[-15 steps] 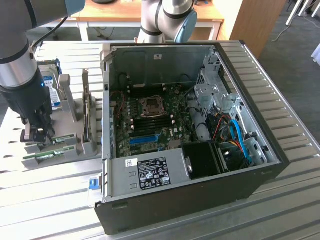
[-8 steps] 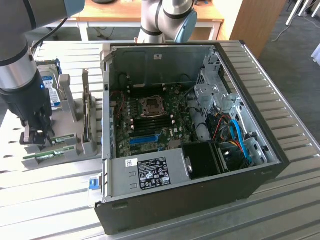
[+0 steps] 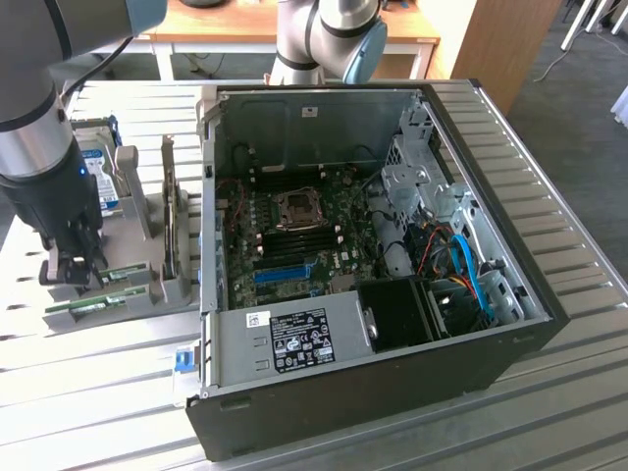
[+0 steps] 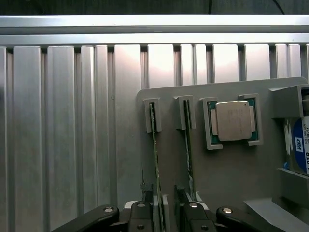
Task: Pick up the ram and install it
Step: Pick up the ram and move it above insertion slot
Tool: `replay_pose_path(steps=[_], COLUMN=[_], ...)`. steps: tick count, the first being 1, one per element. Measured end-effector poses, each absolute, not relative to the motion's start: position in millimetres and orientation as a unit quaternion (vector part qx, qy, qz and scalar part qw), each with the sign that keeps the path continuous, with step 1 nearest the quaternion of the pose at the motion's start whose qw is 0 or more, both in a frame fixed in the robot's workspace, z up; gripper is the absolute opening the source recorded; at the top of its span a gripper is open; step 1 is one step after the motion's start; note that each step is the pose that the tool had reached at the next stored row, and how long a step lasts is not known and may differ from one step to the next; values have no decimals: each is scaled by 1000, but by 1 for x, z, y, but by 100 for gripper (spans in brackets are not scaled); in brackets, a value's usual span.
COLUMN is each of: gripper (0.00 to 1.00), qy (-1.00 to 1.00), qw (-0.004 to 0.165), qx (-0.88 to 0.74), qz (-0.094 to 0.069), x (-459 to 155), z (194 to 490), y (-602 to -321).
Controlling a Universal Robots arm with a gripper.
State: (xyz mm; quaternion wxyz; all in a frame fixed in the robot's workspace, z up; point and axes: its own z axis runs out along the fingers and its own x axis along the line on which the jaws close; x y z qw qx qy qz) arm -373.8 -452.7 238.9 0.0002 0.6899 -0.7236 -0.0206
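Two ram sticks stand on edge in slots of a grey holder (image 4: 222,179). In the wrist view one ram stick (image 4: 155,154) runs down between my fingertips, and the second ram stick (image 4: 188,145) lies beside it, passing under one finger (image 4: 189,215). My gripper (image 4: 166,216) is open, low over the sticks' near ends, and I cannot tell whether it touches them. In the exterior view the gripper (image 3: 71,275) hangs over the ram sticks (image 3: 98,304) at the exterior view's left, beside the open computer case (image 3: 294,383).
A square silver processor chip (image 4: 234,121) sits in a pocket of the holder. A blue-labelled hard drive (image 3: 98,172) stands upright behind it. The case's motherboard (image 3: 294,235) lies exposed, with cables and a drive cage at the exterior view's right. Everything rests on a ribbed metal table (image 4: 58,135).
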Motion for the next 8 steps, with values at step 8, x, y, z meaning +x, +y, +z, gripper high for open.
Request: replay_pose_path(steps=[8], gripper=[31], qy=[-724], qw=[0], qx=[690], qz=[-20], x=[-374], z=[232], y=[-453])
